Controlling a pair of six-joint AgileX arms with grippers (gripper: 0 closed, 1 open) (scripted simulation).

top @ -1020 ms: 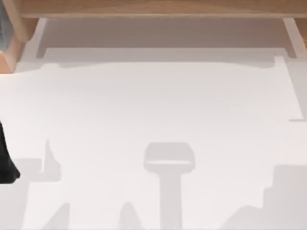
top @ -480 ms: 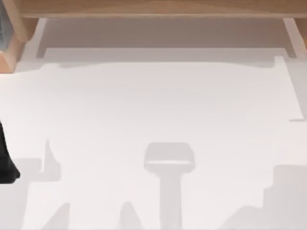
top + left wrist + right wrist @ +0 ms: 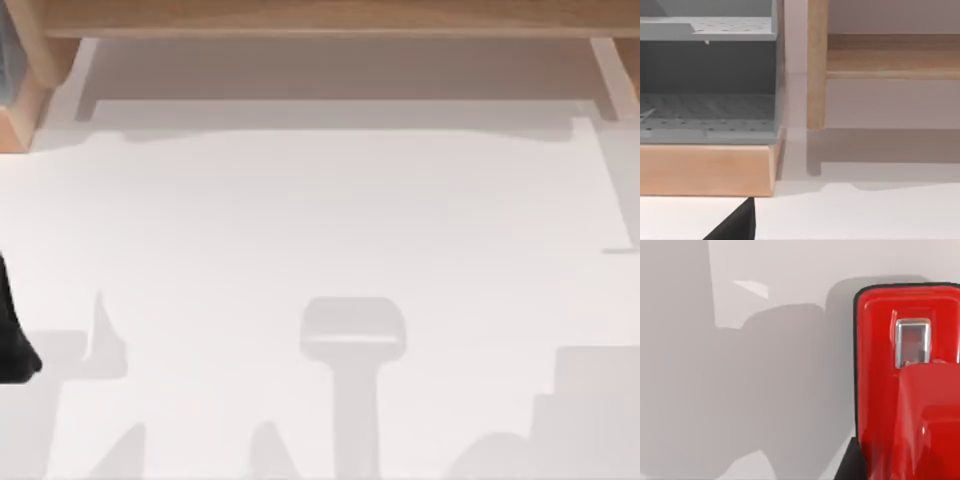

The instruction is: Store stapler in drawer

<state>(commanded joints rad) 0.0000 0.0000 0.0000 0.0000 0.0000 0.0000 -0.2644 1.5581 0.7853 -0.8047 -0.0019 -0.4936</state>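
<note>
Across the top view, the white table (image 3: 320, 230) lies under grey shadows, with a wooden frame (image 3: 330, 18) running along its far edge. At the top view's left edge a dark part of the left arm (image 3: 12, 340) pokes into sight; whether the left gripper is released or clenched cannot be told. The left wrist view looks at a grey drawer unit (image 3: 707, 75) with perforated shelves, resting on a wooden base (image 3: 707, 170), with a wooden post (image 3: 816, 65) just beside it and a wooden shelf board (image 3: 892, 57) behind that.

The red stapler (image 3: 907, 380) shows close up in the right wrist view, with the white surface behind it and a small metal plate (image 3: 912, 342) set in its top. The right gripper's state cannot be told either.
</note>
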